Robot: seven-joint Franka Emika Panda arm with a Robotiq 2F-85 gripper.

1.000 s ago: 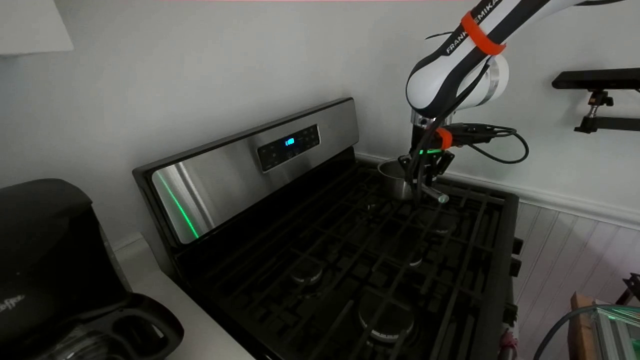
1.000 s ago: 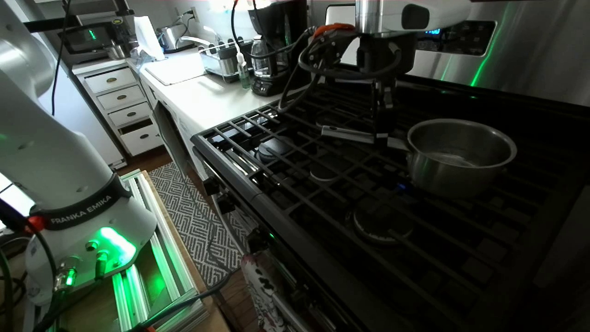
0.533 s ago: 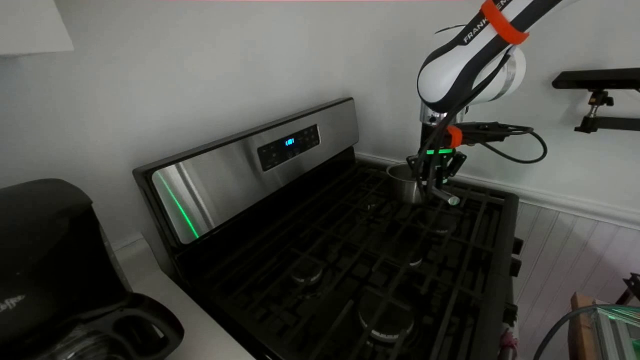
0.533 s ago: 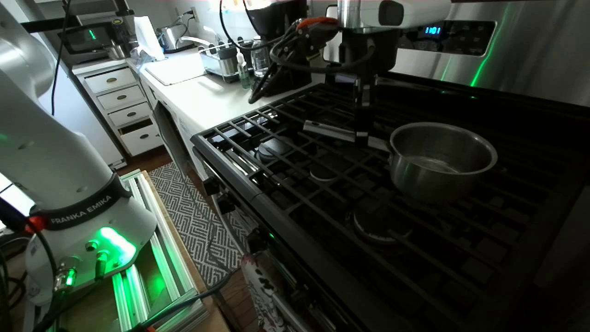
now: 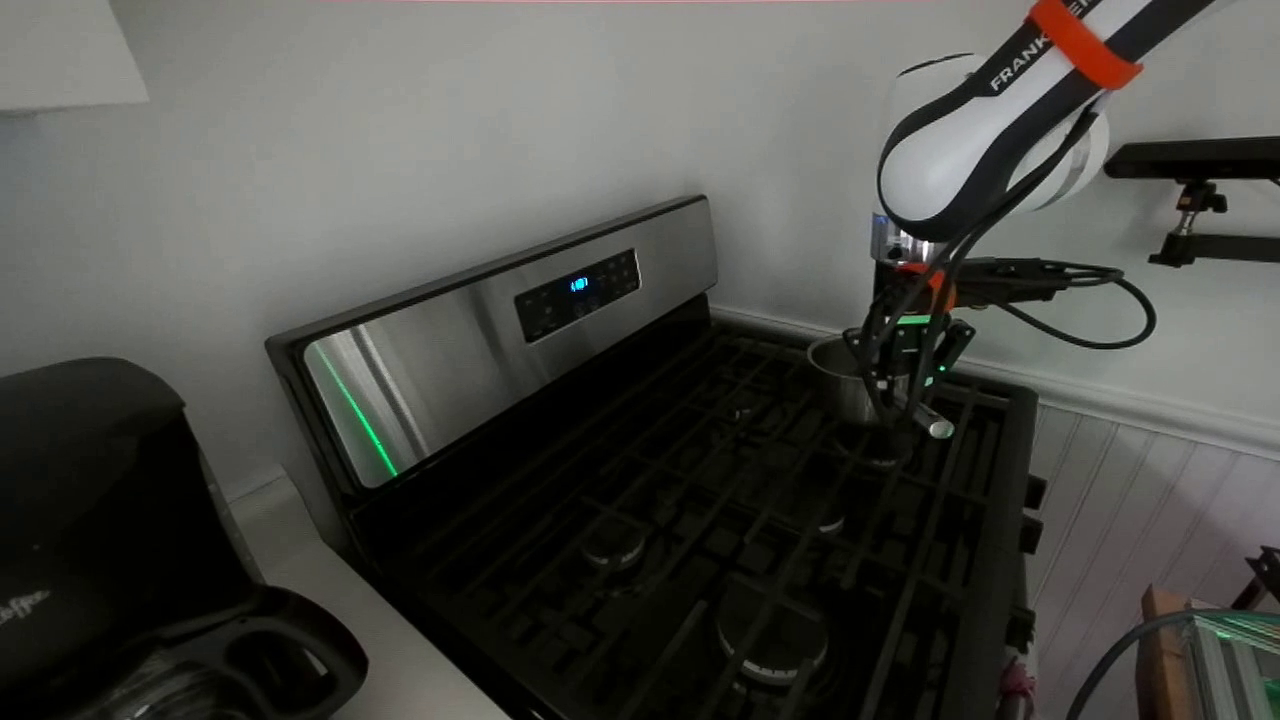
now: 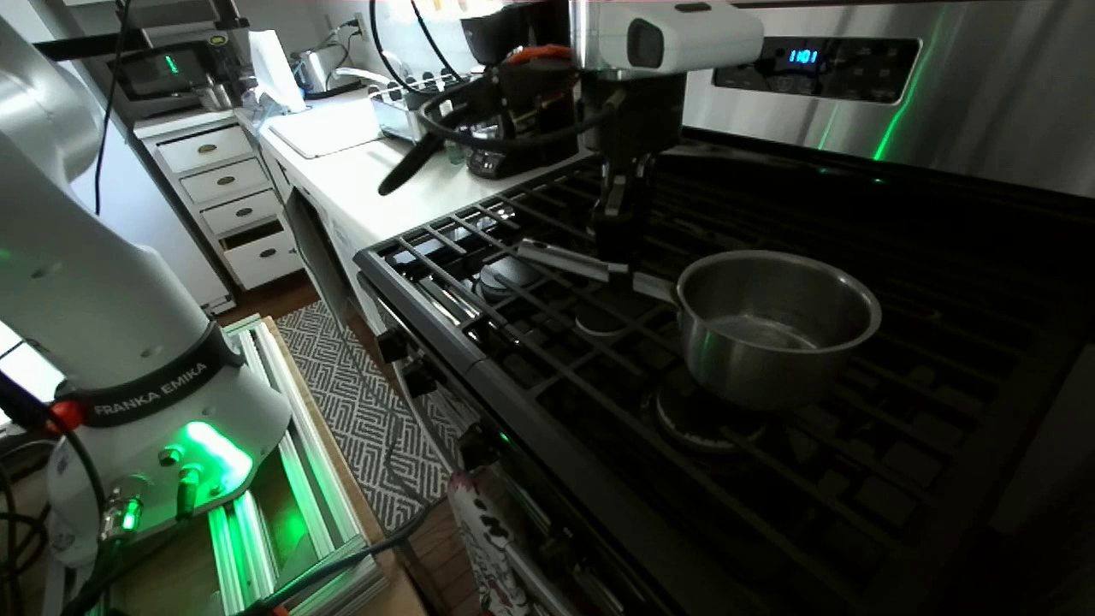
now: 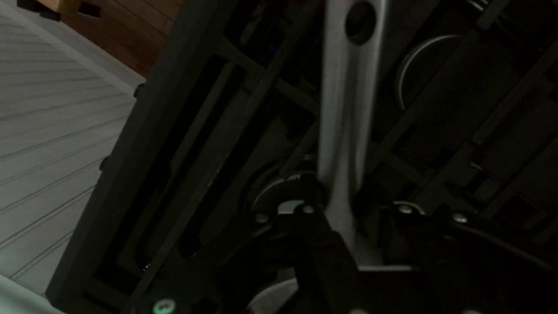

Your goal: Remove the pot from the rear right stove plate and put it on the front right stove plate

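The pot, a shiny silver saucepan, shows in both exterior views (image 5: pixel 838 385) (image 6: pixel 761 368). My gripper (image 5: pixel 905 400) (image 6: pixel 618 267) points down and is shut on the pot's straight handle. The wrist view shows the handle (image 7: pixel 351 96) between the fingertips (image 7: pixel 339 192) and a bit of pot rim (image 7: pixel 277 294). The pot is upright, its base partly over the back edge of the front right stove plate (image 6: pixel 697 423) (image 5: pixel 885 460). I cannot tell how high it hangs above the grate. The rear right stove plate (image 5: pixel 742 411) is dark and lies behind the pot.
The steel control panel (image 5: pixel 480 370) stands along the stove's back. A wall runs along the right side. Other burners (image 5: pixel 770 635) lie to the left. A black coffee maker (image 5: pixel 90 520) stands on the counter (image 6: pixel 376 184). A towel (image 6: pixel 488 530) hangs at the front.
My gripper has carried the pot by its handle from the rear toward the stove's front edge. The pot stays upright and the grip has not changed.
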